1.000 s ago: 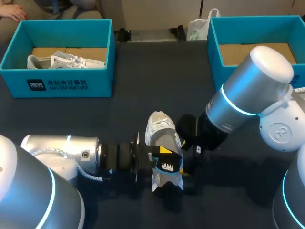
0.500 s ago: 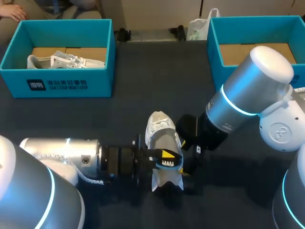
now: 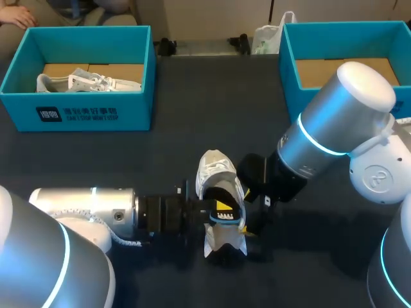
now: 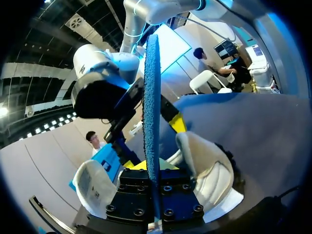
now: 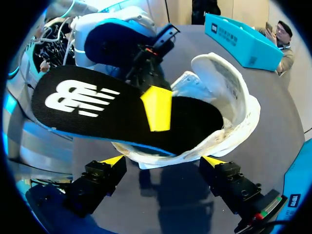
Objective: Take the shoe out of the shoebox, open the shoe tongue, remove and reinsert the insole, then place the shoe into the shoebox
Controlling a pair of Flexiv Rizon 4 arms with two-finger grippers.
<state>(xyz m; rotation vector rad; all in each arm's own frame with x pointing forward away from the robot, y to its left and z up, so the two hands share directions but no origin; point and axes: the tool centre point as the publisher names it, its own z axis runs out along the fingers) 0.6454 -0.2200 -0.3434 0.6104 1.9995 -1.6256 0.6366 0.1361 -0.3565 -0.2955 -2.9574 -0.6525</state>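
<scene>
The insole [image 5: 97, 105] is clamped flat in the left pincer [image 3: 225, 215], one end tucked inside the white shoe [image 3: 215, 168] at mid-bench [image 3: 192, 96]. The shoe is straddled by the right pincer [image 5: 162, 161]; it is not actually gripped. The insole is judged thin, light and floppy, and is best held near its middle.

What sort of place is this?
Likely a robotics lab bench: left arm and right arm handling a shoe and its insole on a dark table, a teal shoebox far left, a second shoebox far right.
</scene>
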